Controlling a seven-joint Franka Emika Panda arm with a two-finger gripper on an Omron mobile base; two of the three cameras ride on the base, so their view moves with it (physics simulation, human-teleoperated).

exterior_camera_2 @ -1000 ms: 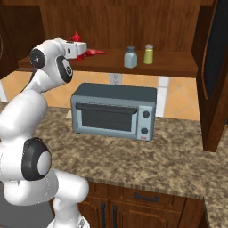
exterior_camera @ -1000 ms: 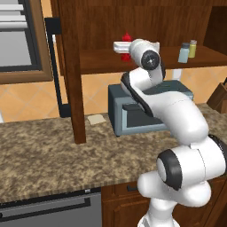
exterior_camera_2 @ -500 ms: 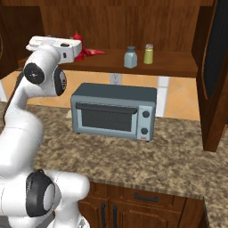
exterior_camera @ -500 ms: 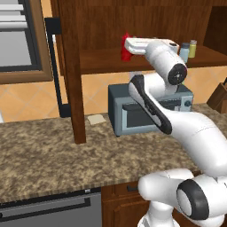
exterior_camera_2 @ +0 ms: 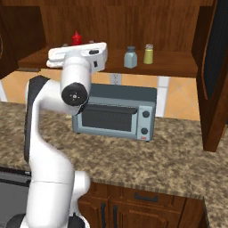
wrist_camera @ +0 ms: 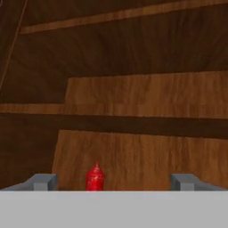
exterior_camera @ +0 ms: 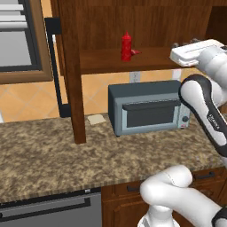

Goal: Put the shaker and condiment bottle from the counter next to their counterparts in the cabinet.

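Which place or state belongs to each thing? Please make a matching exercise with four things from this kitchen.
Things:
1. red condiment bottle
2. blue-grey shaker
3. toaster oven
4. fingers

Places or states:
A. on the granite counter, under the shelf
B. spread apart, holding nothing
C. upright on the shelf beside a flattish red item
D. on the shelf next to the yellow-green shaker

Pairs: 1-C, 2-D, 3-A, 4-B

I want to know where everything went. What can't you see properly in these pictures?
- Flat red item: left base view, mostly behind the red bottle; too small to tell what it is.
- Red bottle: right base view, lower part behind the arm's hand.
- Red bottle: hand view, bottom hidden behind the grey gripper body.
- Gripper: only two fingertips, wide apart, show.
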